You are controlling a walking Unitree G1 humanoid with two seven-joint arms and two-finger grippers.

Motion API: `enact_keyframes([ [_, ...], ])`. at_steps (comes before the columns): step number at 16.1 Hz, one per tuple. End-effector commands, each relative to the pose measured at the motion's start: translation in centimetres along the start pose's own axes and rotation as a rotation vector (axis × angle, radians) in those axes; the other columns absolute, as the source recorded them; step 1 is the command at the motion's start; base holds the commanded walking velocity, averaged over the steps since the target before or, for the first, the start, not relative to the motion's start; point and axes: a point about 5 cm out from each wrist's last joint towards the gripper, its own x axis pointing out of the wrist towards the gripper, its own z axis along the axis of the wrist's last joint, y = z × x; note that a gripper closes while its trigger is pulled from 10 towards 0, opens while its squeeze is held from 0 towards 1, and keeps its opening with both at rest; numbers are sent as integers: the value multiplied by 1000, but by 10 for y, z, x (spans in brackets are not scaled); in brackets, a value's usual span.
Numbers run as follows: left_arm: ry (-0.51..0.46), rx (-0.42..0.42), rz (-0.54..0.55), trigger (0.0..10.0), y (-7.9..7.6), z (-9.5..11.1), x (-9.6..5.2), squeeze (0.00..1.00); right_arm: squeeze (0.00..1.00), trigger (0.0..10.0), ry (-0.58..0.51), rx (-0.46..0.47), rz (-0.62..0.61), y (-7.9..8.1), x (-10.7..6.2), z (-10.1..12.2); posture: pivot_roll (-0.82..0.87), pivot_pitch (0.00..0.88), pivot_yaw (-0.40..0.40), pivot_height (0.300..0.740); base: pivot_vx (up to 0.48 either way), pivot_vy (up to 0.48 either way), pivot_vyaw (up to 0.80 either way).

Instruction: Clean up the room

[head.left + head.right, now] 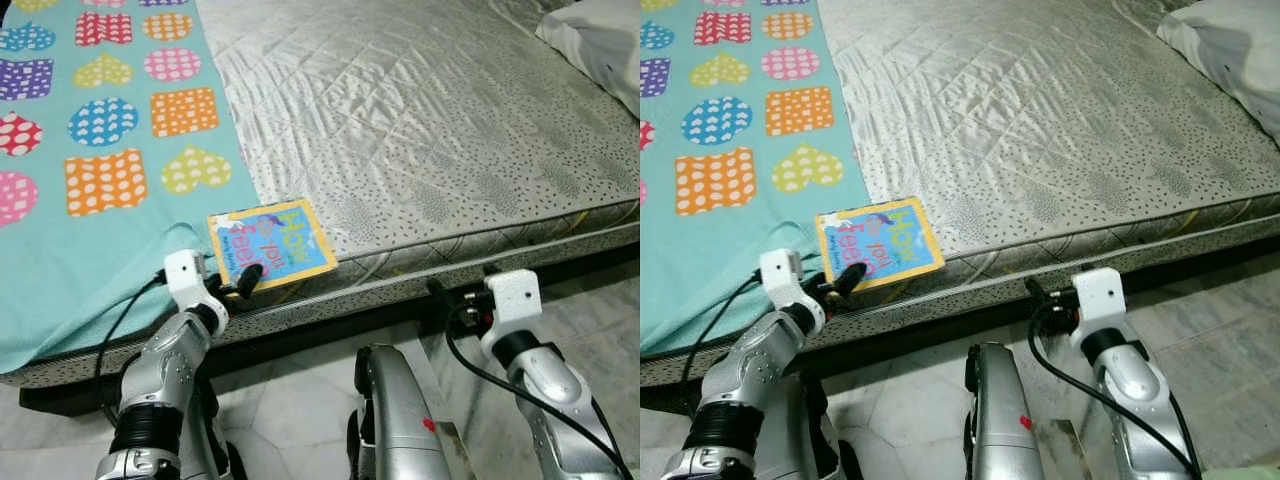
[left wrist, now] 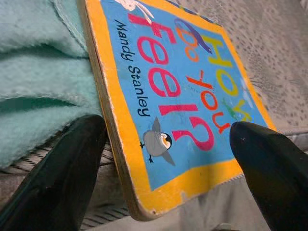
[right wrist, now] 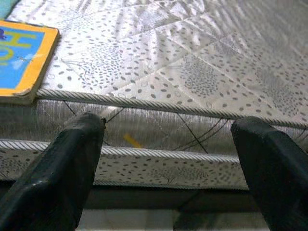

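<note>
A wide mattress (image 1: 430,150) in silvery quilted fabric takes up most of the scene, on a low dark frame over a pale marble floor (image 1: 290,410). A teal fleece blanket (image 1: 90,200), printed with dotted hearts and squares, covers the mattress's left part. A white pillow (image 1: 600,40) is cut off at the mattress's far right corner.

The children's board book "How do you feel?" (image 1: 270,244) lies flat at the mattress's near edge, just beside the blanket's border, its near corner slightly overhanging. Its long axis runs roughly along the mattress's near edge, a little skewed.

The left gripper (image 1: 247,277) is much the nearer. Its black fingers (image 2: 57,183) are spread apart, straddling the book's near edge, the book lying directly ahead between them; I cannot tell whether they touch it. The right gripper (image 3: 168,159), also spread and holding nothing, faces the mattress's side, well to the right of the book.

The book's underside is hard to make out.
</note>
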Motion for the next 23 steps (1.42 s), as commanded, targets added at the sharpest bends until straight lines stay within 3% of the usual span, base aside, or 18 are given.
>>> enact_keyframes([
  [1, 57, -22, -35, 10000, -4, -10, 1, 0, 0, 10000, 16, -6, -19, -4, -3, -4, -154, 222, -56, 538, 0, 0, 0],
  [2, 71, -40, -56, 10000, -6, -12, 2, 0, 0, 10000, 15, -6, -21, -4, -3, -3, -156, 222, -55, 538, 0, 0, 0],
  [4, 94, -100, -102, 0, -7, -14, 3, 0, 0, 10000, 11, -9, -21, -1, -3, -3, -159, 222, -55, 538, 0, 0, 0],
  [8, 64, -195, -135, 0, -8, -8, 6, 0, 0, 10000, 5, -17, -20, -1, -2, -2, -162, 221, -58, 538, 0, 0, 0],
  [12, 46, -366, -185, 0, -8, -7, 10, 0, 0, 10000, -3, -28, -28, -2, 2, 1, -171, 219, -65, 538, 0, 0, 0],
  [13, 68, -384, -210, 3961, -7, -9, 12, 0, 0, 10000, -5, -30, -29, -2, 2, 1, -173, 219, -65, 538, 0, 0, 0],
  [14, 87, -377, -206, 10000, -7, -12, 12, 0, 0, 10000, -7, -30, -29, -2, 2, 1, -175, 219, -65, 538, 0, 0, 0],
  [17, 141, -408, -171, 10000, 1, -19, 14, 0, 0, 10000, -10, -30, -30, -1, 3, 2, -176, 219, -64, 538, 0, 0, 0],
  [18, 170, -418, -163, 7137, 3, -23, 13, 0, 0, 10000, -11, -29, -29, -1, 4, 2, -176, 219, -64, 538, 0, 0, 0],
  [19, 177, -422, -158, 2275, 4, -24, 13, 0, 0, 10000, -12, -30, -30, 0, 4, 2, -176, 219, -64, 538, 0, 0, 0],
  [20, 179, -448, -153, 0, 6, -25, 12, 0, 0, 10000, -12, -29, -29, 0, 4, 2, -176, 219, -65, 538, 0, 0, 0],
  [23, 184, -514, -163, 0, 8, -29, 13, 0, 0, 10000, -19, -31, -27, 0, 4, 4, -176, 219, -65, 538, 0, 0, 0],
])
